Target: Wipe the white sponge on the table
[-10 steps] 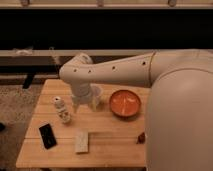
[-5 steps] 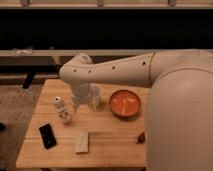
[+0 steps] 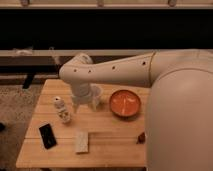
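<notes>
Hovering the gripper (image 3: 86, 103) well above the table (image 3: 115, 142), pointing down, spreading the fingers wide, gripping nothing. Stretching the arm across from the bowl (image 3: 125, 103) side, bending down at the wrist. Leaving the sponge (image 3: 81, 141) lying flat near the front edge, apart from the gripper.

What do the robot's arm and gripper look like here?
The arm is smooth, rounded and off-white, a thick tube with small dark dots along its side. The gripper, above the table between the small white bottle and the orange bowl, is white too, with two short blunt fingers. No cables show.
</notes>
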